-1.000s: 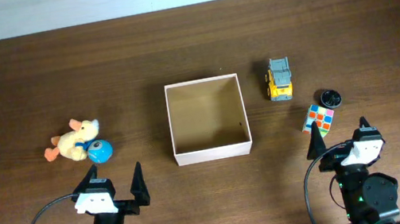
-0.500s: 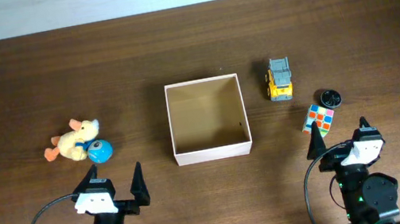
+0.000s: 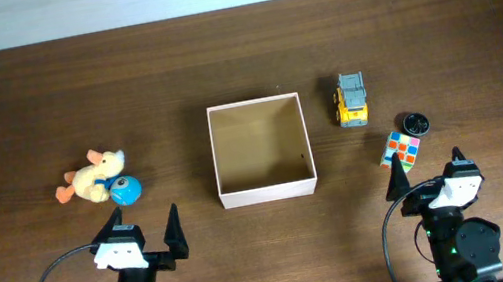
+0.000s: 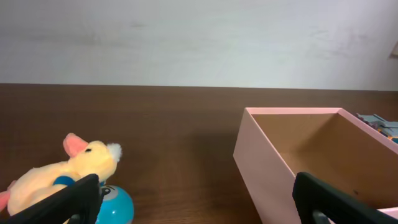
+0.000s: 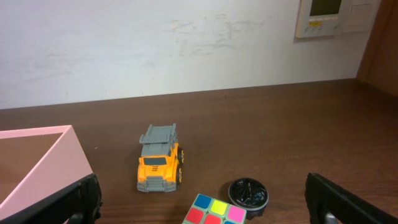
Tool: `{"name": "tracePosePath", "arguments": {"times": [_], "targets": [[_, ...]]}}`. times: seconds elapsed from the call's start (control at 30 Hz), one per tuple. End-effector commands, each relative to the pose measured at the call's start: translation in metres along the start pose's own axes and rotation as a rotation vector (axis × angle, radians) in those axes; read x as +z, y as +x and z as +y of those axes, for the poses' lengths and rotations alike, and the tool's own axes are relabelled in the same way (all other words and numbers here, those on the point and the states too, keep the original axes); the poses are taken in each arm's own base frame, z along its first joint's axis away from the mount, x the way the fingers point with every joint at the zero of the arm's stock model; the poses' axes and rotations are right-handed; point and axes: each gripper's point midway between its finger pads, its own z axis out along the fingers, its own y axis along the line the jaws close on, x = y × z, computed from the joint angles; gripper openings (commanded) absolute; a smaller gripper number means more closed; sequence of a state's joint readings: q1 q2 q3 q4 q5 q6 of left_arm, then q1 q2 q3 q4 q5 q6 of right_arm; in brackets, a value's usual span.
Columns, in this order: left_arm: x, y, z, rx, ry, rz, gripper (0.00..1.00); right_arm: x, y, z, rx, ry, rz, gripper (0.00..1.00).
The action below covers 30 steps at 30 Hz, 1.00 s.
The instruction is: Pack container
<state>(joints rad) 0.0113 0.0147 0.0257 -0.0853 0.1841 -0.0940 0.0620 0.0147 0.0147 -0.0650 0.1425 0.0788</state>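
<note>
- along the near edge of the desk, no change from a second ago: left gripper (image 3: 148, 233) and right gripper (image 3: 429, 177) parked as before, both spread wide, holding nothing.
- mid-desk, between the two arms: container (image 3: 268, 195), tan floor bare, no toy inside. packing judged not yet begun.
- toward the left edge: plush duck (image 3: 93, 176) touching blue ball (image 3: 125, 190), just beyond the left gripper, well apart from the container's left wall.
- toward the right edge: yellow truck (image 3: 352, 100) just beside the container's right wall, by its far corner.
- nearer the right gripper: puzzle cube (image 3: 401, 149) and black round cap (image 3: 416, 122) close together — touching or not, cannot tell.
- open room: bare wood up to the far edge and around every wall of the container.
- thin upright walls the one obstacle for a carried toy, so probably a lift over rather than a slide.
- tightest spots, judged from overhead: between duck and ball, and between cube and round cap — little finger room there.
</note>
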Motion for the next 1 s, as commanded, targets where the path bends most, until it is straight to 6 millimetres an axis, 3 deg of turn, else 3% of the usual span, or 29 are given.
{"name": "tracePosePath", "arguments": {"times": [0.0,0.73,0.97], "targets": [[0.0,0.001,-0.003,0.021,0.016,-0.004,0.99,0.0,0.001,-0.002,0.005,0.016,-0.006,0.99],[0.0,0.001,-0.003,0.021,0.016,-0.004,0.99,0.0,0.001,-0.002,0.005,0.012,-0.005,0.99],[0.0,0.001,-0.003,0.021,0.016,-0.004,0.99,-0.004,-0.004,0.019,0.008,-0.103,0.009,0.99]]}}
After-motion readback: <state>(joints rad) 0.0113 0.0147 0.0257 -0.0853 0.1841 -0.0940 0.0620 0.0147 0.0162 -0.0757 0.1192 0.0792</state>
